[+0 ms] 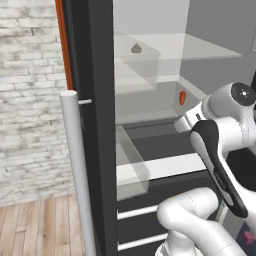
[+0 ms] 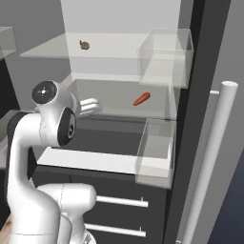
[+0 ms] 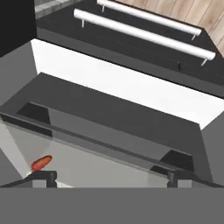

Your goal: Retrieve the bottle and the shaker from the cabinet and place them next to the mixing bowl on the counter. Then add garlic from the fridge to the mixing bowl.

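Whitewashed brick wall (image 1: 27,95) and pale wooden floor (image 1: 35,225) fill the left of the left base view, beside the fridge (image 1: 95,125), which stands with its doors swung open. Its black door edge carries a long silver bar handle (image 1: 77,170); a second bar handle (image 2: 209,162) rises at the right of the right base view. Inside, grey walls hold clear glass shelves (image 2: 95,50) and clear door bins (image 2: 164,57). Lower down, dark drawers bear silver strips (image 2: 121,202).

Reaching into the middle compartment from below is the white arm (image 2: 52,124), its wrist pointing toward the back wall. At its end, the gripper (image 3: 109,177) has its two dark finger tips spread wide apart with nothing between them, hovering over the glass shelf above a dark drawer front.

On the upper glass shelf, toward the back, sits the garlic (image 1: 136,48), a small brownish bulb, well apart from the gripper. One shelf lower lies a small orange-red vegetable (image 2: 141,98), near the back of the compartment and just beyond the one finger tip in the hand view.
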